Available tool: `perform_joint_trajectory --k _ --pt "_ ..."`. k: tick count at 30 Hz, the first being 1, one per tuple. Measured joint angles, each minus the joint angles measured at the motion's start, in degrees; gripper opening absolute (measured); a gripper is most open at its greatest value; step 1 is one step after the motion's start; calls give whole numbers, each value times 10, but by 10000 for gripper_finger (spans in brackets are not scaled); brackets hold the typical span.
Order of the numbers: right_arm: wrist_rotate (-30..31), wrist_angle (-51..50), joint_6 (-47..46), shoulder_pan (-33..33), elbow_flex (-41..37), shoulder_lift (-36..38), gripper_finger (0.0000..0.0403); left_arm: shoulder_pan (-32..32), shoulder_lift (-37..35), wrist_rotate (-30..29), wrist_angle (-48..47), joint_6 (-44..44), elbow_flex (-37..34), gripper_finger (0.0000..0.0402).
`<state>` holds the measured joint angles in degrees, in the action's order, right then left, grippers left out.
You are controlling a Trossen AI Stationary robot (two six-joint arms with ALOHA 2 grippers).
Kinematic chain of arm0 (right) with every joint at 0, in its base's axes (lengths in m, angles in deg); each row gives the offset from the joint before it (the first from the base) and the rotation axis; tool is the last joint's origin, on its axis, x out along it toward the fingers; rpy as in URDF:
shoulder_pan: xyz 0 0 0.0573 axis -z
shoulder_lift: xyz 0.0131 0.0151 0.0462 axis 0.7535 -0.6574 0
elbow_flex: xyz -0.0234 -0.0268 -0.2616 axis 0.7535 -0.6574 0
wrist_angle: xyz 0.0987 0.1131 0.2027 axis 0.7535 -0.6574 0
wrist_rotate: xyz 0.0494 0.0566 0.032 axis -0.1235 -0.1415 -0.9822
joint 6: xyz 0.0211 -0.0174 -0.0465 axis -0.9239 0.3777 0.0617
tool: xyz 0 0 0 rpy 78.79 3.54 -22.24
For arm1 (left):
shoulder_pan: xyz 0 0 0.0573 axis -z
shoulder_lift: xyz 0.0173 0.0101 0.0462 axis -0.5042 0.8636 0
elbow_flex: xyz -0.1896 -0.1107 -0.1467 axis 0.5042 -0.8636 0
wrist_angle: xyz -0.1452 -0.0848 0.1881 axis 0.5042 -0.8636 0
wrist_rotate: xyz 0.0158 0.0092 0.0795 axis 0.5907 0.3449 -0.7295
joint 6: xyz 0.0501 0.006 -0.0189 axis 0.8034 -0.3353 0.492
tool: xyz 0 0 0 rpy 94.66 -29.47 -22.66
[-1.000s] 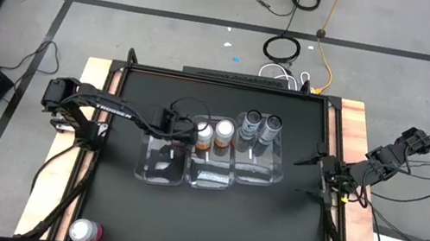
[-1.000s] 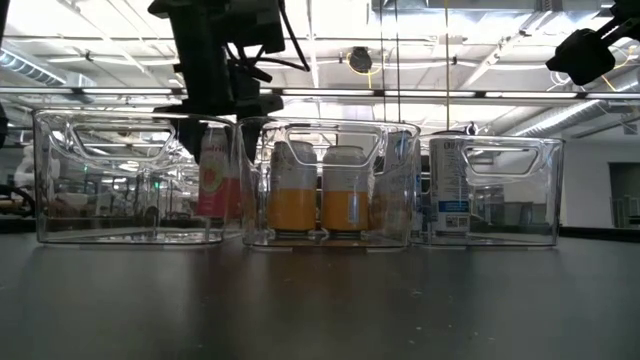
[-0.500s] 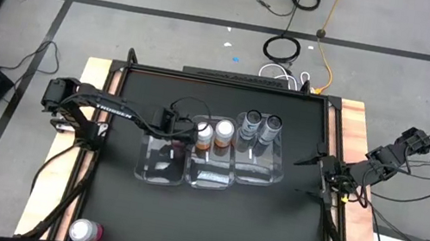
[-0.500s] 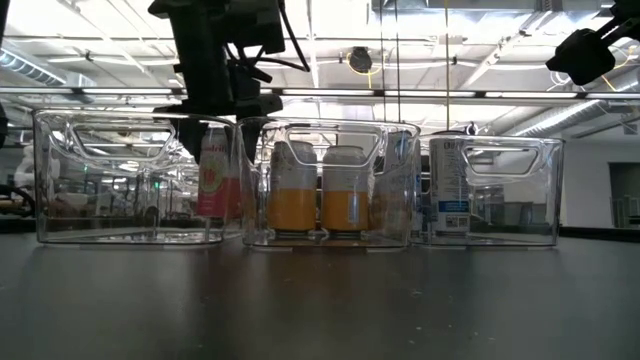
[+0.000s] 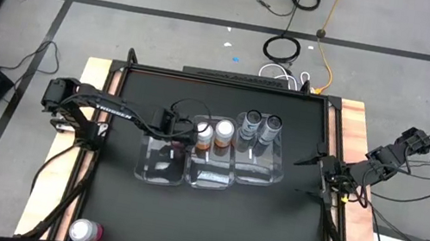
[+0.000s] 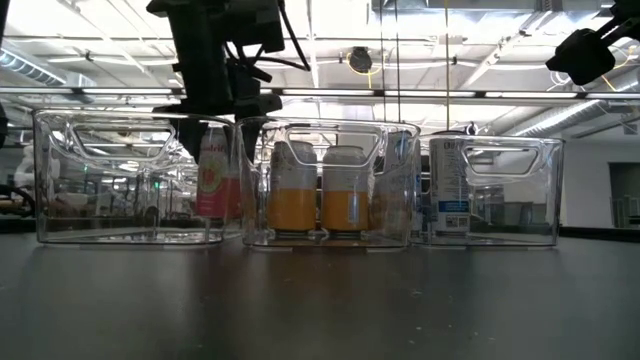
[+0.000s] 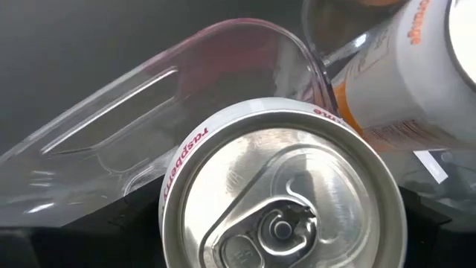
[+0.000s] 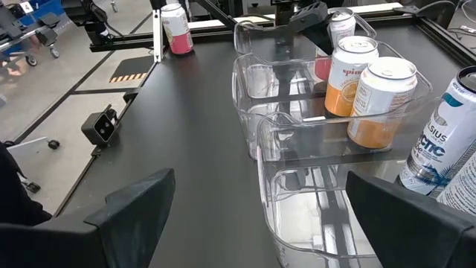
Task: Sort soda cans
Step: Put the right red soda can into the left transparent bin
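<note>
A raspberry soda can (image 6: 213, 179) hangs inside the far end of the left clear bin (image 5: 156, 170), gripped near its top by the left gripper (image 5: 181, 131). Against a second ago, almost nothing has moved: from table height the pink can sits only a hair differently, its base close to the bin floor, though I can't tell whether it touches. To my eye, that stillness means the placing is at its very end, with the release not yet made.

The left wrist view is filled by the can's silver lid, which confirms the hold.

The two orange cans (image 5: 214, 133) stand side by side in the middle bin (image 5: 210, 177), and the two grey cans (image 5: 259, 126) in the right bin (image 5: 263, 174). The second pink can (image 5: 85, 231) is well apart, standing upright at the table's near left corner.

So five of six look sorted, or nearly so; the corner can is what remains.

The right gripper (image 5: 313, 177) waits at the table's right edge, its fingers spread wide and holding nothing.
</note>
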<state>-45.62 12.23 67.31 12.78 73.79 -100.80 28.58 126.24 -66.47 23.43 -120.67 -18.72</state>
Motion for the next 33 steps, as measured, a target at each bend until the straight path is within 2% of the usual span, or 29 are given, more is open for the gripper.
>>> perform_joint_trajectory --k 14,22,33 --pt "0 0 1 0 0 0 389 0 4 -3 6 -4 0 341" --pt "0 1 1 0 0 0 389 -1 1 3 59 -7 -43 341" --pt "0 1 0 0 0 0 389 -1 1 2 63 -3 -45 345"
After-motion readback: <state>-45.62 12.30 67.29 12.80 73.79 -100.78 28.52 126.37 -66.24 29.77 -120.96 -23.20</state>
